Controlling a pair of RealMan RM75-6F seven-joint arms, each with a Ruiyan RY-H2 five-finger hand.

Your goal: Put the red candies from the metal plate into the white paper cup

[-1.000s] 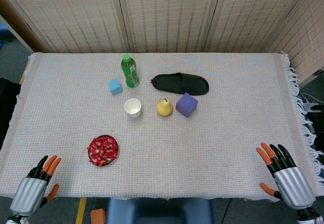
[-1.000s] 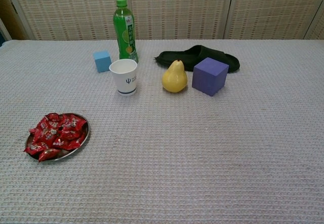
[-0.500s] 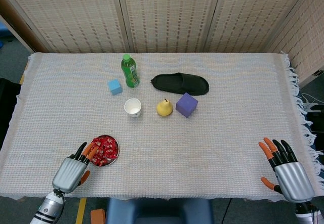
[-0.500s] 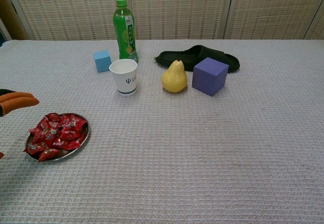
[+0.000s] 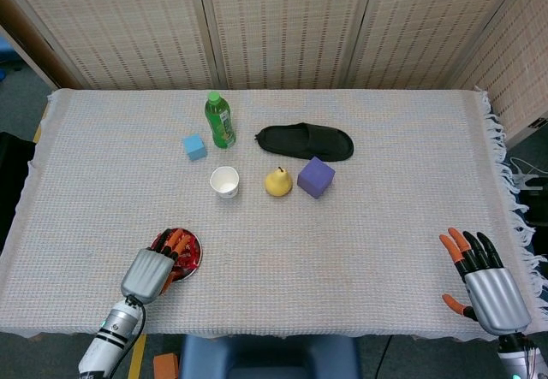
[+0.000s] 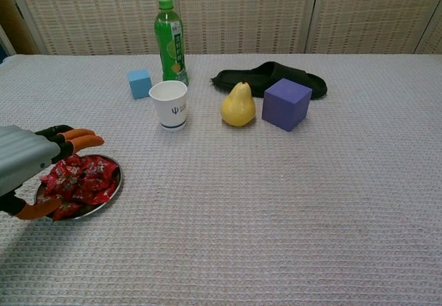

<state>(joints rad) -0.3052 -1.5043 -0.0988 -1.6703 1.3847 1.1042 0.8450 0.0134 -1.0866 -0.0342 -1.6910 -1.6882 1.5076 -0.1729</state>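
Red wrapped candies are piled on a small metal plate near the table's front left. My left hand hovers over the plate's near side with fingers spread, holding nothing; the chest view shows the left hand above the pile's left part. The white paper cup stands upright and looks empty, beyond the plate toward the middle; the paper cup is also in the chest view. My right hand hovers open at the front right edge, far from everything.
Behind the cup stand a green bottle and a small light-blue cube. To the cup's right lie a yellow pear, a purple cube and a black slipper. A woven cloth covers the table.
My left hand has moved from the front left corner rightward and forward until it is over the plate of candies. The right hand has hardly moved.
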